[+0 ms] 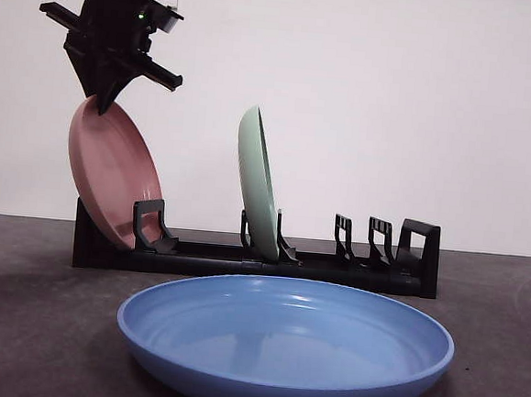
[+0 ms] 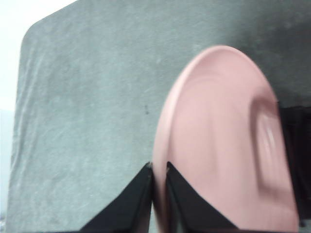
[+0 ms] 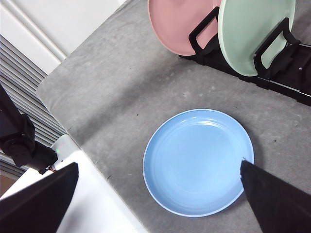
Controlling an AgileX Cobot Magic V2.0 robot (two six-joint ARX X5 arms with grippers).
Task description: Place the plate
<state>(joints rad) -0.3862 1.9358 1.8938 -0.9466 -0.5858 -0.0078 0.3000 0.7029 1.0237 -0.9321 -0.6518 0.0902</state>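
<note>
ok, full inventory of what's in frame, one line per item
pink plate: 1, pink, tilted in the end slot of the rack, top rim pinched by the left tool
green plate: 1, pale green, standing on edge in the next slot of the rack
blue plate: 1, blue, flat on the table in front of the rack
rack: 1, black, slotted, on the table behind the blue plate
table: 1, grey
left tool: 1, black, shut on the pink plate's rim
right tool: 1, black, open, high above the blue plate, holding nothing
</note>
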